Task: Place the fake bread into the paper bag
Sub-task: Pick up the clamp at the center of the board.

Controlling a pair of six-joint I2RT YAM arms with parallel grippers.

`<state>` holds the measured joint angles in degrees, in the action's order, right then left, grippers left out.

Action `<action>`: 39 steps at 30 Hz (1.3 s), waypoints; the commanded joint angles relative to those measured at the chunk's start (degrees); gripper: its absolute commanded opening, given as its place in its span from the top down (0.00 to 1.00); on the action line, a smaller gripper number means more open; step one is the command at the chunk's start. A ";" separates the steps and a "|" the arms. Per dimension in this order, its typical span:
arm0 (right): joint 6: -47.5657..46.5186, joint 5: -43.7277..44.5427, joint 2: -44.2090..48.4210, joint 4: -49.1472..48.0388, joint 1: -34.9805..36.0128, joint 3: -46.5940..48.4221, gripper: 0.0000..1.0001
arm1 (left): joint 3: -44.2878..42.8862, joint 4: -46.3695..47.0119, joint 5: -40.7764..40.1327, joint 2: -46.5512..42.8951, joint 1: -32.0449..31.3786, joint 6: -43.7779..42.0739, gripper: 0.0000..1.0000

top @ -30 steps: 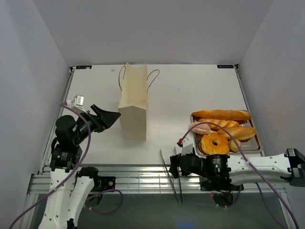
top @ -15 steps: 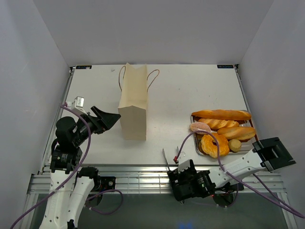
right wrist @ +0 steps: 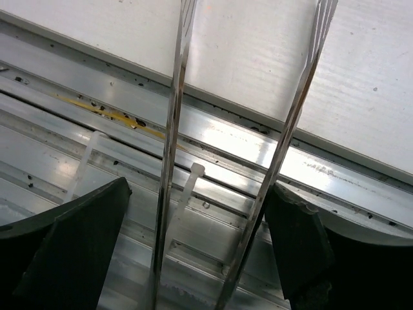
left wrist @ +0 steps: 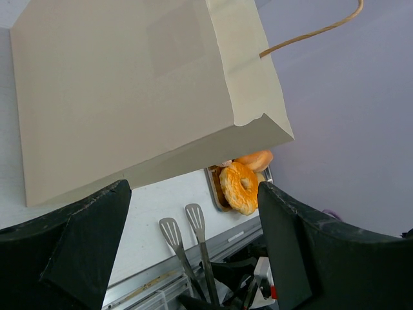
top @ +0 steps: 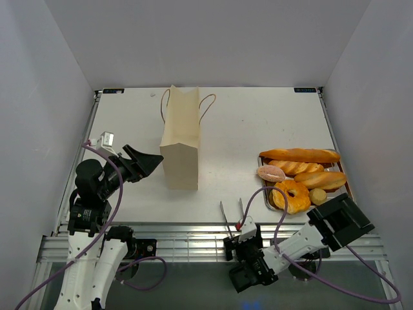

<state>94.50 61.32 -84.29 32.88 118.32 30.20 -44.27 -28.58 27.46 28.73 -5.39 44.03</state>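
Observation:
The paper bag is tan, with its cord handles at the far end; it fills the top of the left wrist view. My left gripper stands open just left of the bag's near corner, holding nothing. The fake bread lies on a silver tray: a baguette, a ridged loaf, a pinkish bun and a ring bun. My right gripper is open at the near rail, with both arms of the metal tongs between its fingers.
The tongs lie across the table's near edge, tips on the table and handles over the aluminium rails. White walls close in three sides. My right arm's wrist block hangs in front of the tray.
My right arm has swung down off the table edge; its gripper now sits low at the front rail around the tongs' handles. The left arm and the bag have not moved.

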 commanded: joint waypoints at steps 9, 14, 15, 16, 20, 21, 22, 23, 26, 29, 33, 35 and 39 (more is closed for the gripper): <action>23.70 -5.24 -8.17 6.31 4.72 -1.90 0.53 | 1.20 -0.60 -0.48 -1.40 0.03 0.27 0.10; 28.80 -5.33 -7.39 15.09 5.34 0.47 0.88 | 1.03 -0.60 -0.57 -1.14 0.11 0.09 0.10; 30.20 -5.33 -4.68 20.67 5.34 1.09 0.91 | 0.86 -0.69 -0.66 -1.13 0.03 0.09 0.10; 31.78 -4.29 -2.57 23.08 5.25 2.05 0.92 | 0.68 -0.69 -0.74 -0.96 0.03 -0.26 0.10; 27.25 -0.33 19.08 31.01 3.32 3.64 0.92 | 0.94 -0.43 -0.92 -0.69 0.03 0.09 0.10; 25.49 0.55 23.78 31.19 2.27 3.38 0.92 | 1.46 -0.08 -0.75 -0.61 0.03 0.18 0.10; 23.65 1.25 28.17 30.49 1.57 3.03 0.92 | 1.64 0.19 -0.66 -0.52 0.03 0.35 0.10; 17.97 1.52 36.92 29.44 0.78 2.85 0.92 | 1.91 0.62 -0.48 -0.43 0.03 0.61 0.10; 4.17 2.49 48.39 24.34 -1.60 4.86 0.90 | 2.26 1.07 -0.48 -0.61 0.03 0.79 0.10; -3.23 1.79 46.43 23.98 -6.58 9.07 0.90 | 2.00 1.33 -0.48 -0.43 0.03 0.88 0.11; -7.22 -2.78 35.71 25.29 -15.65 14.44 0.91 | 1.29 1.24 -0.57 -0.17 0.11 0.62 0.11; -8.79 -6.45 28.80 26.00 -22.30 16.64 0.91 | 0.42 0.63 -0.57 0.01 0.11 0.18 0.11; -12.57 -8.41 26.47 26.00 -30.66 18.05 0.91 | 0.59 0.45 -0.39 0.10 0.03 0.09 0.11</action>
<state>87.13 54.35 -56.60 56.93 93.51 45.12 -42.37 -28.23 27.03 28.60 -5.39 44.58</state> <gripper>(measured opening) 0.160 0.896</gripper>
